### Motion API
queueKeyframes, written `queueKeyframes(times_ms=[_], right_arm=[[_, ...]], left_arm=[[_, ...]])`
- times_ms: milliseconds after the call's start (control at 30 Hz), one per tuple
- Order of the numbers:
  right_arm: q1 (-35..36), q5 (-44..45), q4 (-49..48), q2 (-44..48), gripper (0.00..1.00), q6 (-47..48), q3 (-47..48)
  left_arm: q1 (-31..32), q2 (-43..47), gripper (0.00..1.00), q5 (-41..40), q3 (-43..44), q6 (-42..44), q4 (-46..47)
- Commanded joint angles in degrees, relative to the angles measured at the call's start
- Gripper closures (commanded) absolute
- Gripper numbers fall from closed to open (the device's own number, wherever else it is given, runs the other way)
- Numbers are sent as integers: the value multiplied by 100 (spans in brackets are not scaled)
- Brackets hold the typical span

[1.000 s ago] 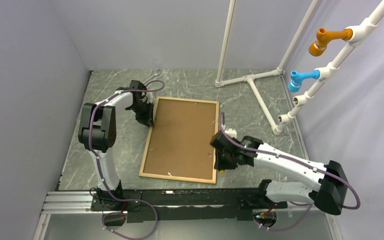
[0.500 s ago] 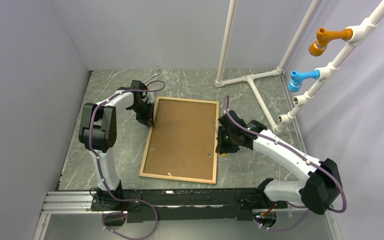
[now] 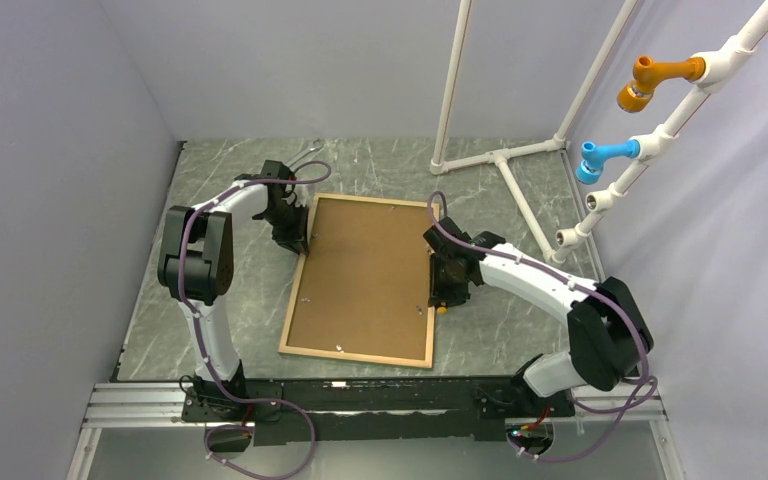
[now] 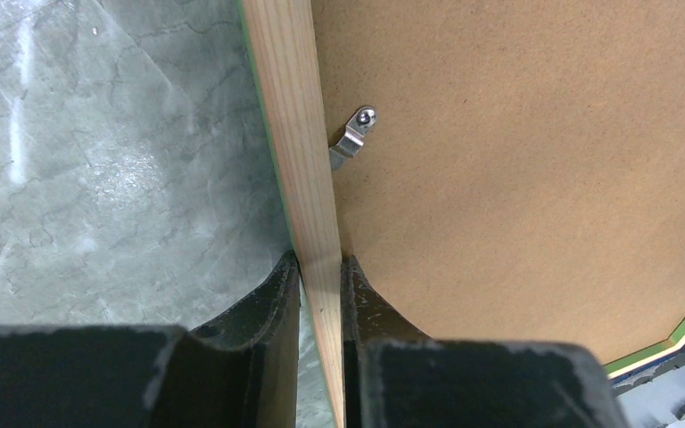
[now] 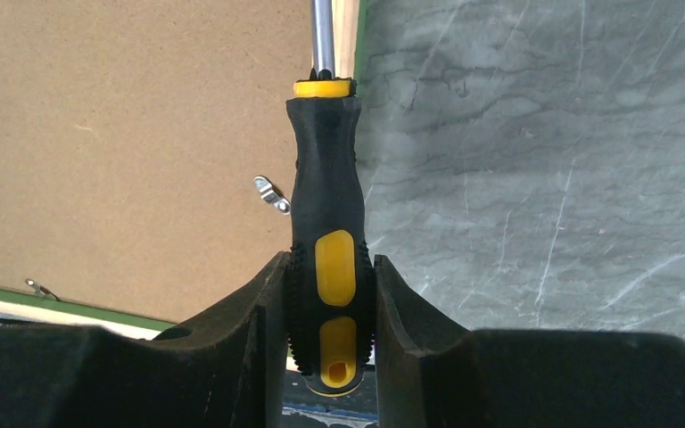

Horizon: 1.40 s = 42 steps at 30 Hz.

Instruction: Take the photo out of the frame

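The frame [image 3: 294, 305] lies face down on the table, light wood rails up, a brown backing board [image 3: 365, 270] filling it. The photo is hidden under the board. My left gripper [image 3: 300, 238] is shut on the frame's left rail [image 4: 296, 134], one jaw on each side of it. A metal retaining clip [image 4: 354, 143] sits just beyond those jaws. My right gripper [image 3: 444, 292] is shut on a black and yellow screwdriver [image 5: 325, 223], its shaft lying along the frame's right rail [image 5: 346, 36]. Another clip [image 5: 272, 194] lies left of the handle.
A white pipe rack [image 3: 505, 160] stands at the back right, with an orange fitting [image 3: 650, 80] and a blue fitting [image 3: 600, 158] on its slanted post. Grey walls close in left and back. The black arm-base rail [image 3: 360, 395] runs along the near edge.
My right arm has moved away from the near edge along the frame's right rail, carrying the screwdriver. The left gripper and the frame have stayed where they were.
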<state>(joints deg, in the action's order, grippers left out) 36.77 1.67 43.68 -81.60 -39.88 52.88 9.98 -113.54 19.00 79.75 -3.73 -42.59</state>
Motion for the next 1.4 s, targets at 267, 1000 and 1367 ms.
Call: queueKeyframes(times_ms=[267,1000,1367], right_arm=[[-84,417,101,-379,100,-353,463],[-200,-136,-805,-413,100,1024,457],[-538,438,-426,-524,100,1589,1280]], left_arm=[[74,16,100,270,226,56,-137],[73,-12,100,266,252,65,-145],[74,-71,100,245,286,81,-185]])
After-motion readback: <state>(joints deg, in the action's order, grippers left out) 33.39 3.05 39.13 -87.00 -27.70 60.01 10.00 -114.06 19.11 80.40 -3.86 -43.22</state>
